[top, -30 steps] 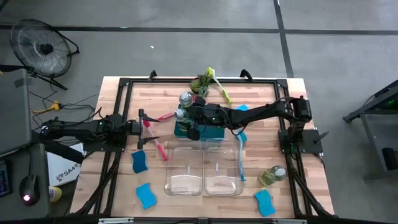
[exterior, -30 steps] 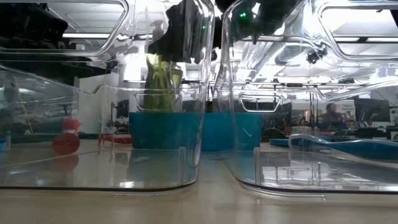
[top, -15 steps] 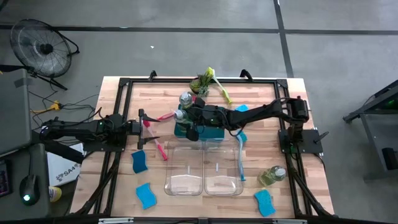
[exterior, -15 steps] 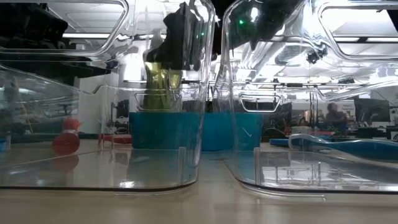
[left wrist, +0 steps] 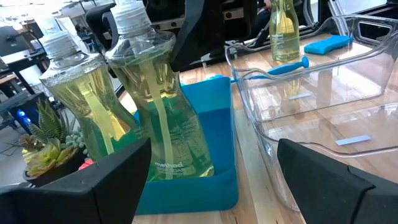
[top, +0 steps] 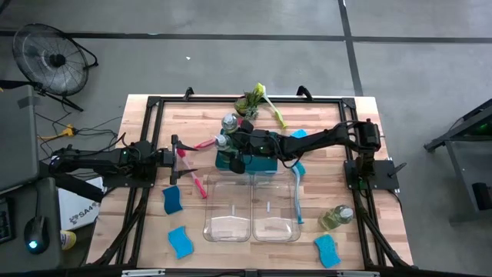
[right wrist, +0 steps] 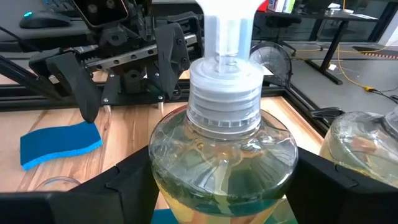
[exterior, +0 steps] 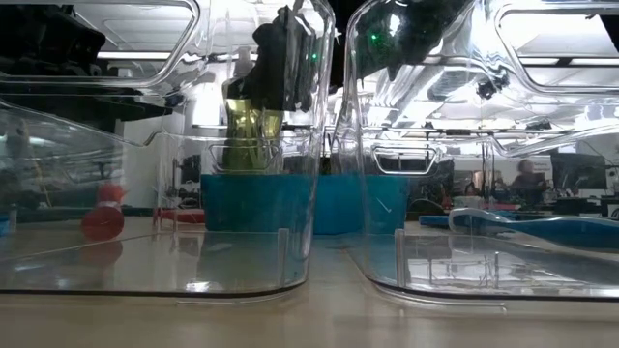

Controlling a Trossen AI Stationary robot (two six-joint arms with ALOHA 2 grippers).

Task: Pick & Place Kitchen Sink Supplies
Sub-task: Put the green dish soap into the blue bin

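Two clear pump bottles of yellow-green soap stand side by side at the teal tray (top: 257, 164). My right gripper (top: 232, 146) reaches in from the table's right and is shut on the nearer soap bottle (right wrist: 224, 168), whose base (left wrist: 180, 171) stands in the tray. The second bottle (left wrist: 74, 106) stands just beyond it, toward the potted plant (top: 247, 103). My left gripper (top: 183, 156) waits open to the left of the tray, over a red-pink brush (top: 197, 183). A third bottle (top: 336, 218) stands near the right edge. My right gripper holds the nearer soap bottle by its shoulder (right wrist: 165, 155), just under the white pump collar, pinched between the two fingers (right wrist: 127, 186). The fingers come roughly level from the table's right. The bottle stays upright with its base in the teal tray.
Two clear bins (top: 231, 208) (top: 274, 208) sit on the near side of the tray. A blue brush (top: 297, 192) lies beside the right bin. Blue sponges (top: 172, 198) (top: 181, 240) (top: 326, 250) lie near the front edge. A yellow-green brush (top: 269, 104) lies at the far edge.
My right arm has shifted a little toward the table's left, with its gripper staying at the nearer bottle in the tray. Nothing else has moved.
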